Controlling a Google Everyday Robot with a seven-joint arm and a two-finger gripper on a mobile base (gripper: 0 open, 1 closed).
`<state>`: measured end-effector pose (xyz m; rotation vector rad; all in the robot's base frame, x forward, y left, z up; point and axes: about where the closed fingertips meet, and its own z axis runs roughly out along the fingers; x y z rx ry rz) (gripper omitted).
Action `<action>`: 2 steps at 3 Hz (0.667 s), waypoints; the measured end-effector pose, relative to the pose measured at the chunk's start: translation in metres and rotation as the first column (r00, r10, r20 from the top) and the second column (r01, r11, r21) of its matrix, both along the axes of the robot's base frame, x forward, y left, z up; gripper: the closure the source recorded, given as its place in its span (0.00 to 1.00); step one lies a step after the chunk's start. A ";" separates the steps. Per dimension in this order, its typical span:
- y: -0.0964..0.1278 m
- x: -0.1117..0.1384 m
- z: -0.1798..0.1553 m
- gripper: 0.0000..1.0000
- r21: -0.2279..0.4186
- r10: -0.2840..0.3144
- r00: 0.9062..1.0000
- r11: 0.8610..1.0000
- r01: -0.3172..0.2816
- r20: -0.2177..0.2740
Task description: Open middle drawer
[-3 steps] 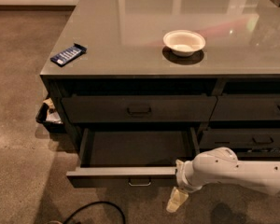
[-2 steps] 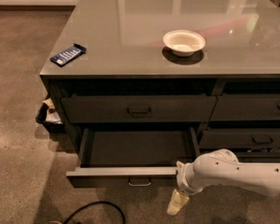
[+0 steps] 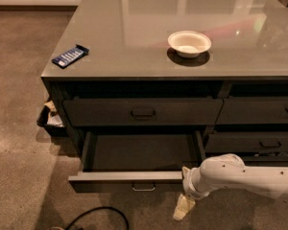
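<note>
The gripper (image 3: pixel 184 208) hangs low on a white arm (image 3: pixel 245 176); how wide it stands, I cannot tell; the middle drawer (image 3: pixel 134 153) stands pulled out, just up-left of it; its handle (image 3: pixel 143 188) lies left, apart.

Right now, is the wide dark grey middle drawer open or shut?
Open: the wide dark grey middle drawer is pulled out, tray exposed. The hand sits below its front's right end.
</note>
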<state>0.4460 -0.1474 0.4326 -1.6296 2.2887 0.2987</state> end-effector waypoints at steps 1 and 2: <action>-0.005 0.006 -0.017 0.00 0.015 -0.001 1.000 1.000 0.002 -0.024; -0.008 0.010 -0.026 0.18 0.022 -0.006 0.999 1.000 0.006 -0.037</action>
